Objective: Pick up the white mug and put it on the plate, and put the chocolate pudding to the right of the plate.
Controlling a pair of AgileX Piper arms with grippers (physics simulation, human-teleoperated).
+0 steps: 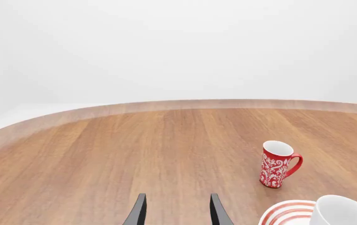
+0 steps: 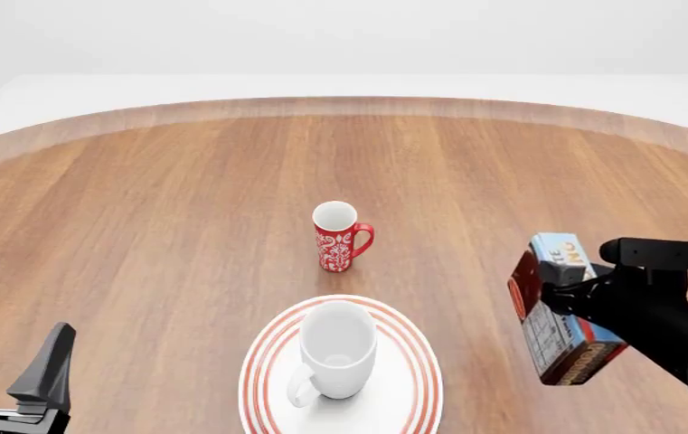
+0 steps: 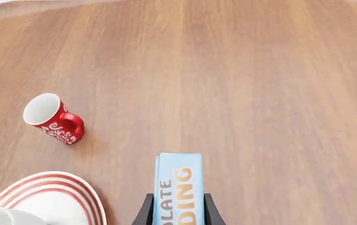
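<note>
The white mug stands upright on the plate, handle toward the near left. It also shows in the left wrist view as white mug on plate. My right gripper is shut on the chocolate pudding, which it holds tilted to the right of the plate. The right wrist view shows the pudding between the two fingers, with the plate off to one side. My left gripper is open and holds nothing, near the table's front left, well away from the plate.
A red mug with white pattern stands upright just beyond the plate; it also appears as red mug and red mug. The wooden table's curved far edge runs across the back.
</note>
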